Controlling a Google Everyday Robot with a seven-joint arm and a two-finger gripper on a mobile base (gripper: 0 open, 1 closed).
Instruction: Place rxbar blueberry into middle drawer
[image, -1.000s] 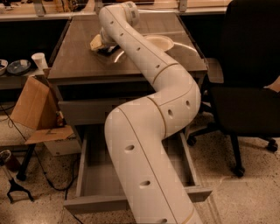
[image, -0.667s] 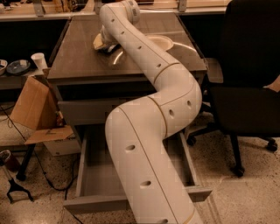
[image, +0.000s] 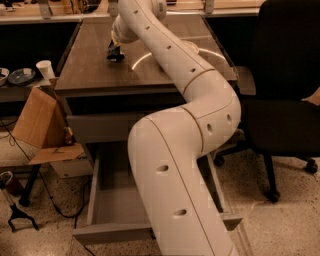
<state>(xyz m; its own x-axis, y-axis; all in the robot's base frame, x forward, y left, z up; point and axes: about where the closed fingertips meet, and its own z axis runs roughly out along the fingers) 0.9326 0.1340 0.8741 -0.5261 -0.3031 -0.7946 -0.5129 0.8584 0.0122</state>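
Note:
My gripper (image: 115, 54) is a little above the far left part of the brown desk top (image: 85, 70), at the end of my white arm (image: 190, 150), which reaches up across the view. A small dark shape sits right at the gripper's tip. I cannot tell whether it is the rxbar blueberry or part of the gripper. The middle drawer (image: 112, 200) stands pulled out below the desk, its grey tray partly hidden by my arm. The white bowl (image: 196, 47) shows just behind the arm on the desk.
The upper grey drawer front (image: 97, 127) is closed above the open drawer. A cardboard box (image: 40, 125) and a paper cup (image: 45, 69) stand to the left. A black office chair (image: 285, 100) stands to the right. A black tool (image: 17, 215) lies on the floor.
My gripper has risen a little over the desk top. The drawer and the bowl have not moved.

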